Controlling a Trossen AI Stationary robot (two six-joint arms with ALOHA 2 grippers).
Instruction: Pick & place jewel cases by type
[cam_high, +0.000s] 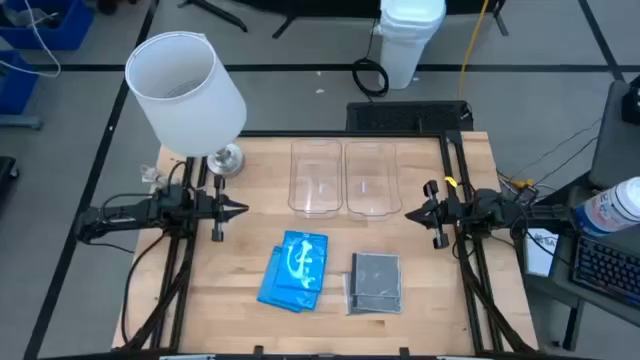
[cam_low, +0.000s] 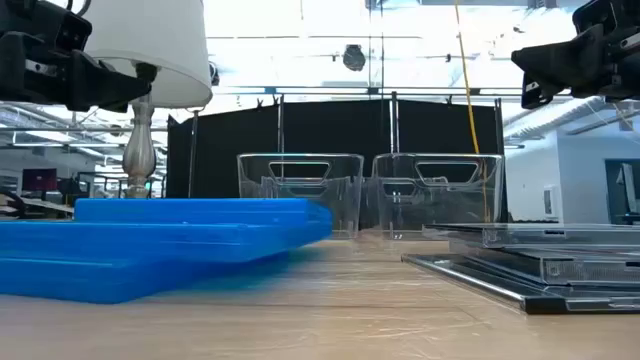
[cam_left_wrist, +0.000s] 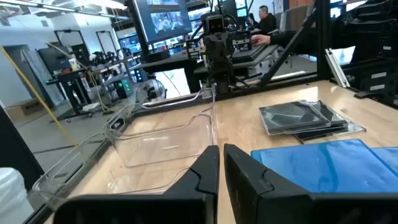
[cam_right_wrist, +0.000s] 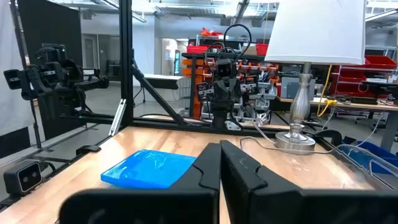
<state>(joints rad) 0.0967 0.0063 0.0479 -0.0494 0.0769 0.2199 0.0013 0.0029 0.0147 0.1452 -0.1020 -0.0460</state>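
Note:
A stack of bright blue jewel cases lies flat on the table near its front middle; it also shows in the low view. A stack of dark grey transparent jewel cases lies flat to its right, also in the left wrist view. My left gripper hovers at the table's left side, shut and empty. My right gripper hovers at the right side, shut and empty. Both point toward the table's middle, above the cases.
Two clear rectangular bins stand side by side at the table's far middle. A lamp with a white shade and a silver base stands at the far left. Bare wood lies between the bins and the cases.

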